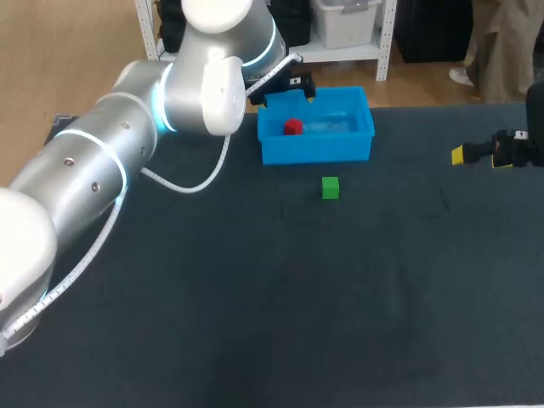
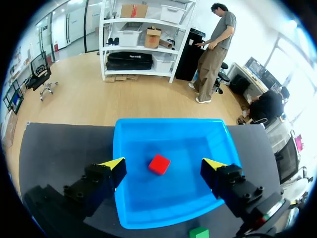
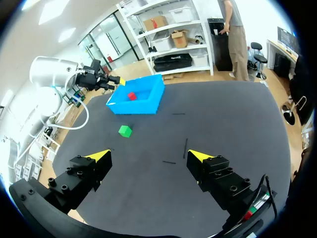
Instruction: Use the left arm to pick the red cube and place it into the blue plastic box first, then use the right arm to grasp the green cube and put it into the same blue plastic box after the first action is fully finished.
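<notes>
We see red cube (image 2: 159, 164) on smooth floor of rectangular blue plastic box (image 1: 316, 150), far edge of matte table (image 1: 255, 323) | left gripper (image 2: 164, 163) released above it | green cube (image 1: 330, 188) just before box | right gripper (image 3: 149, 155) released, right edge

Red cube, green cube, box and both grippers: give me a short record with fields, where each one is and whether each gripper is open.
red cube: lying inside the blue plastic box, no finger touching it
green cube: on the table, near the box, apart from it
left gripper: open, above the box, holding nothing
right gripper: open, holding nothing, far from the green cube
task stage: red cube placed; green cube not yet grasped
</notes>
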Action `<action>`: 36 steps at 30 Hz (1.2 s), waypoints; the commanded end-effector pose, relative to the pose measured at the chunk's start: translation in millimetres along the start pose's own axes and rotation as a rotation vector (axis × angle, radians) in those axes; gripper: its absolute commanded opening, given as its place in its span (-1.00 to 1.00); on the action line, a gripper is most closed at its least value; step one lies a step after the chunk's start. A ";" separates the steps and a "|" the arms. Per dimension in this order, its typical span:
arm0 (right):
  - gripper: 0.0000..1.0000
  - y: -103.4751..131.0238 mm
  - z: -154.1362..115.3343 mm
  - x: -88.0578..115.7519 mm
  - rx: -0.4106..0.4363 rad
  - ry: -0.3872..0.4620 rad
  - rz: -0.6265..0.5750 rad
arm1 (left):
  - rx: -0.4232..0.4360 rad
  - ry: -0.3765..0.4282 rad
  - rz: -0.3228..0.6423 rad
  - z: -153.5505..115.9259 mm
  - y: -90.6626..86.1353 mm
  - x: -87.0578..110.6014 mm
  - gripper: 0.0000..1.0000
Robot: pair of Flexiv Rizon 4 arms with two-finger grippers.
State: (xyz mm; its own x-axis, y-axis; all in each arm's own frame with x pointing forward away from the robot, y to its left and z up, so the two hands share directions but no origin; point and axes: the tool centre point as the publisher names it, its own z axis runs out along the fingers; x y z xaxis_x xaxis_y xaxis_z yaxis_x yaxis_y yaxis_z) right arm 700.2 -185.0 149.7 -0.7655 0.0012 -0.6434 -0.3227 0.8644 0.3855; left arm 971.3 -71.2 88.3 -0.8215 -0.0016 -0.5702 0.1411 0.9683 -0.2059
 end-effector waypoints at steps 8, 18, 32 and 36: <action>1.00 -0.8 -0.1 -0.2 -0.003 0.001 -0.001 | 0.033 -0.017 0.022 -20.1 1.2 -3.8 1.00; 1.00 -0.8 -0.1 -0.2 -0.003 0.001 -0.001 | 0.068 -0.045 0.064 -52.1 9.2 1.2 1.00; 1.00 -0.8 -0.1 -0.2 -0.003 0.001 -0.001 | 0.085 -0.090 0.148 -89.0 28.7 16.4 1.00; 1.00 -0.8 -0.1 -0.2 -0.003 0.001 -0.001 | 0.100 -0.101 0.162 -99.9 29.7 18.1 1.00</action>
State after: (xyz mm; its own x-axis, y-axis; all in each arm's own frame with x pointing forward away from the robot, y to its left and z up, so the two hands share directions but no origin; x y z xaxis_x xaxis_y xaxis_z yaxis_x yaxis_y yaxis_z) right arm 700.2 -185.0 149.7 -0.7655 0.0012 -0.6434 -0.3227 0.8644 0.3855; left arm 933.6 -32.6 141.1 -0.7550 0.1360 -0.6414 0.3148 0.9334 -0.1725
